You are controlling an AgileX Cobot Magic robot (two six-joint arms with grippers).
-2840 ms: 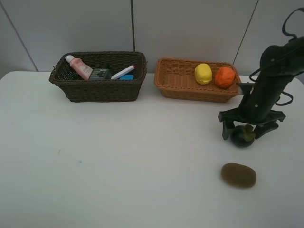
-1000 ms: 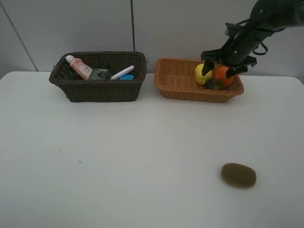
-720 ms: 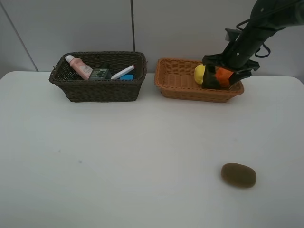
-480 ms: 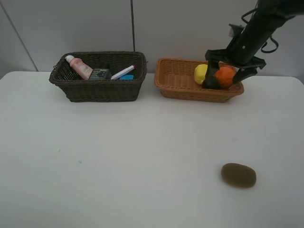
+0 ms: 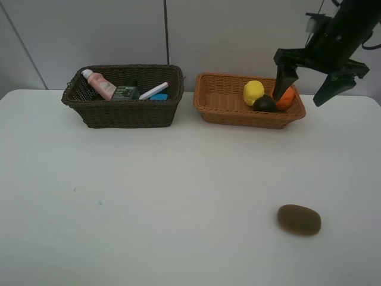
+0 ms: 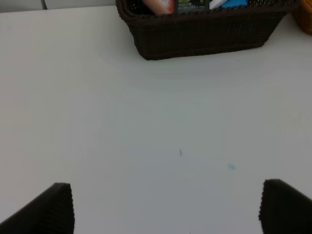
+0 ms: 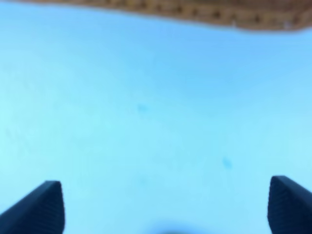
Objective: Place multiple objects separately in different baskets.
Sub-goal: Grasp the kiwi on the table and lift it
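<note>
The dark mangosteen (image 5: 264,103) lies in the light tan basket (image 5: 226,101) beside the yellow lemon (image 5: 253,91) and the orange (image 5: 288,97). My right gripper (image 5: 309,86) hangs open and empty above the basket's right end; in the right wrist view (image 7: 165,207) it holds nothing, with the basket rim (image 7: 195,12) past it. The brown kiwi (image 5: 299,219) lies on the table at front right. The dark brown basket (image 5: 122,110) holds the pink bottle (image 5: 100,83), dark bottle (image 5: 126,92) and marker (image 5: 154,90). My left gripper (image 6: 168,209) is open, facing that basket (image 6: 204,34). The eraser is visible.
A white table (image 5: 149,196) carries everything, with a grey panelled wall behind the baskets. A small blue item (image 5: 159,96) lies by the marker in the dark basket. The left arm is outside the exterior high view.
My right gripper carried the mangosteen from the table to the tan basket, let it go there, opened and rose to the right. The kiwi and dark basket have not moved.
</note>
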